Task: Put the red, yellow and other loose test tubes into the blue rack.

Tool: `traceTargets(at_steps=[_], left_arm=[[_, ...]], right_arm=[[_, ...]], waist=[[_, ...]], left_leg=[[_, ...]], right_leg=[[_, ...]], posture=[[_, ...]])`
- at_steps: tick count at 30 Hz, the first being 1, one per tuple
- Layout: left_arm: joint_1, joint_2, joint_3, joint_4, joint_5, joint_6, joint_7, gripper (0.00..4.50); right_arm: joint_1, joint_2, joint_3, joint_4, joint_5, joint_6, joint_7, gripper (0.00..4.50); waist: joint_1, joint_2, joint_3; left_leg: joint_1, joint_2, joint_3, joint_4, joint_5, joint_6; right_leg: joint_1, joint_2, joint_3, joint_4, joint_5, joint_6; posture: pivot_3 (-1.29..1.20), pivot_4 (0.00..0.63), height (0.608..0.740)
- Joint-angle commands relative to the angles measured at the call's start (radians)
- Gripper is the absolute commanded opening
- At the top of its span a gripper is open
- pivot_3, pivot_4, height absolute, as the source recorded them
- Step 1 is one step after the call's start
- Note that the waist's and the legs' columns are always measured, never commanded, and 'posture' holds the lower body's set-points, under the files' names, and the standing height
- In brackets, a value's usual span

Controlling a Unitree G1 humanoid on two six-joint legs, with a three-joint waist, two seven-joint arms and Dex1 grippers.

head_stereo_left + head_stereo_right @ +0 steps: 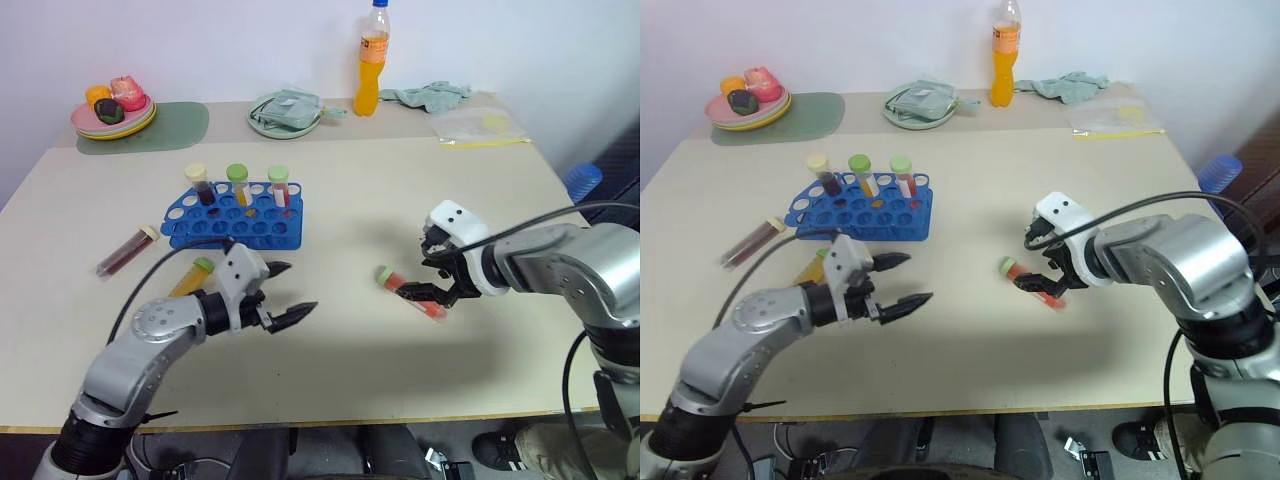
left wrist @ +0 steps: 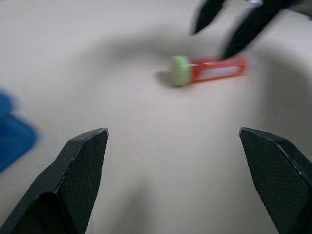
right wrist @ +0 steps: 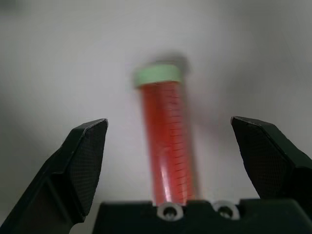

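Note:
The blue rack [image 1: 232, 218] sits left of the table's middle, with three capped tubes standing in its back row. Three loose test tubes lie on the table. A maroon one with a cream cap [image 1: 127, 250] lies left of the rack. A yellow-orange one [image 1: 192, 277] lies in front of it, partly hidden behind my left gripper [image 1: 290, 290], which is open and empty, pointing right. A red one with a green cap [image 1: 408, 292] lies right of centre. My right gripper [image 3: 168, 124] hangs open over this red tube [image 3: 168, 141], its fingers either side of it and apart from it.
Along the back edge stand an orange drink bottle [image 1: 371, 60], a green plate [image 1: 262, 122] holding a cloth, a stack of plates with fruit [image 1: 113, 110] on a green mat [image 1: 165, 130], a crumpled cloth [image 1: 430, 95] and a plastic bag [image 1: 478, 127].

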Motion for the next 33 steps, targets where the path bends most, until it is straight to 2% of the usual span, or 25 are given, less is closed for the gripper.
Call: traceTargets(at_steps=[1, 7, 10, 14, 20, 22, 25, 30, 33], left_arm=[[0.029, 0.013, -0.027, -0.051, 0.015, -0.045, -0.037, 4.43], [0.066, 0.005, -0.057, -0.071, 0.044, -0.069, -0.03, 4.43], [0.087, -0.006, -0.055, -0.08, 0.049, -0.065, -0.01, 4.5], [0.111, 0.0, -0.047, -0.08, 0.066, -0.079, -0.01, 4.5], [0.12, 0.009, -0.009, -0.052, 0.068, -0.094, -0.011, 4.5], [0.115, 0.009, -0.001, -0.04, 0.074, -0.096, -0.007, 4.5], [0.113, 0.006, 0.03, -0.023, 0.069, -0.092, 0.005, 4.5], [0.097, 0.025, 0.051, -0.008, 0.062, -0.086, -0.015, 4.5], [0.088, 0.042, 0.034, -0.02, 0.056, -0.084, -0.05, 4.5]], right_arm=[[-0.071, 0.017, 0.042, 0.067, 0.043, 0.006, -0.052, 4.5], [-0.133, 0.051, 0.115, 0.156, 0.063, 0.006, -0.12, 4.5], [-0.148, 0.039, 0.145, 0.174, 0.124, 0.006, -0.12, 3.67], [-0.167, 0.026, 0.158, 0.165, 0.197, 0.006, -0.125, 1.73], [-0.204, 0.032, 0.102, 0.15, 0.274, 0.006, -0.136, 1.73], [-0.198, 0.055, 0.056, 0.131, 0.258, 0.006, -0.139, 1.73], [-0.163, 0.083, -0.005, 0.058, 0.214, -0.099, -0.122, 1.73], [-0.083, 0.017, 0.027, -0.044, 0.122, -0.153, -0.107, 1.73], [-0.085, 0.006, 0.018, -0.071, 0.135, -0.111, -0.06, 1.73]], waist=[[-0.002, 0.0, 0.0], [0.0, 0.001, 0.0], [0.0, 0.001, 0.0], [-0.002, 0.001, 0.0], [-0.001, 0.001, 0.001], [-0.001, 0.001, 0.001], [-0.002, 0.001, 0.001], [0.003, 0.001, 0.001], [-0.002, 0.002, 0.001]], left_leg=[[0.0, 0.0, 0.0, 0.0, 0.0, 0.0], [0.0, 0.0, 0.0, 0.0, 0.0, 0.0], [0.0, 0.0, 0.0, 0.0, 0.0, 0.0], [0.0, 0.0, 0.0, 0.0, 0.0, 0.0], [0.0, 0.0, 0.0, 0.0, 0.0, 0.0], [0.0, 0.0, 0.0, 0.0, 0.0, 0.0], [0.0, 0.0, 0.0, 0.0, 0.0, 0.001], [0.0, -0.002, 0.0, 0.0, 0.0, 0.001], [0.0, -0.004, -0.001, 0.0, 0.0, 0.001]], right_leg=[[0.0, 0.0, 0.0, 0.0, 0.0, 0.0], [0.0, 0.0, 0.0, 0.0, 0.0, 0.0], [0.0, 0.0, 0.0, 0.0, 0.0, 0.0], [0.0, 0.001, 0.0, 0.0, 0.0, 0.0], [0.0, 0.001, 0.0, 0.001, 0.0, 0.0], [0.0, 0.001, 0.0, 0.001, 0.0, 0.0], [0.0, 0.001, 0.0, 0.001, 0.0, 0.0], [0.0, 0.001, 0.0, 0.001, 0.0, 0.0], [0.0, 0.0, 0.0, 0.001, 0.0, 0.001]], posture=[[0.0, 0.15, 0.74], [0.0, 0.15, 0.74], [0.0, 0.15, 0.74], [0.0, 0.15, 0.74], [0.0, 0.15, 0.74], [0.0, 0.15, 0.74], [0.0, 0.15, 0.74], [0.0, 0.15, 0.74], [0.0, 0.15, 0.74]])
